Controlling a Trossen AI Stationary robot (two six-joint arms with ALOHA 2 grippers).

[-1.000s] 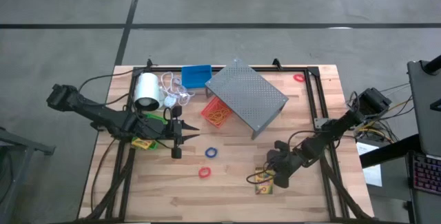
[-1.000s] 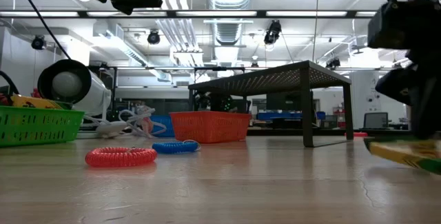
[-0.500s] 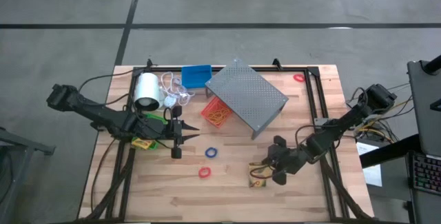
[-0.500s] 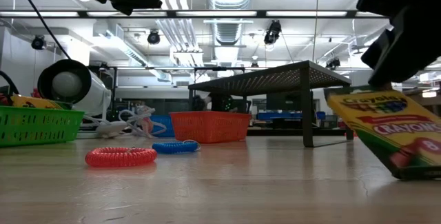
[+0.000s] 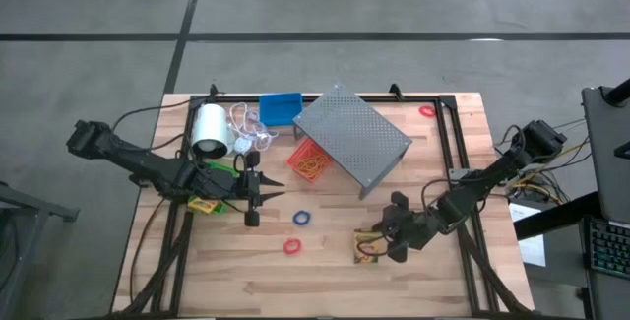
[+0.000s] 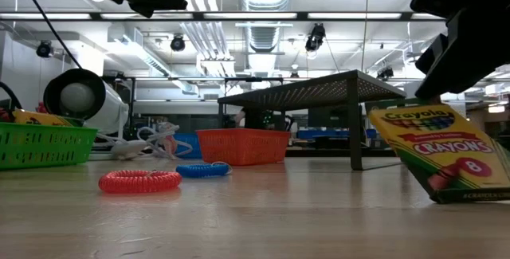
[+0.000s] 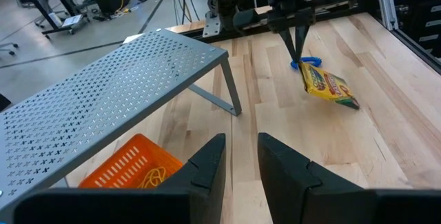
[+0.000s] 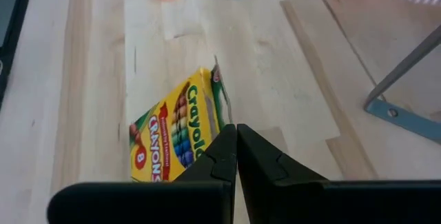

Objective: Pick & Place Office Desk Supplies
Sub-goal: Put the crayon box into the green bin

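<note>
- Nearest me, the right gripper (image 5: pixel 386 243) has its fingers pressed together, pinching the edge of a crayon box (image 5: pixel 367 245) that stands tilted with one corner on the desk (image 5: pixel 325 281).
- Beyond its tips lie a red band (image 5: pixel 292 247) and a blue band (image 5: pixel 301 218).
- Farther off, the left gripper (image 5: pixel 248 193) hovers part-spread, holding nothing, beside the green bin (image 5: pixel 219 175).

Right tool (image 5: pixel 378 244) pinched closed low over front table; left tool (image 5: pixel 253 200) slightly parted, hovering.
</note>
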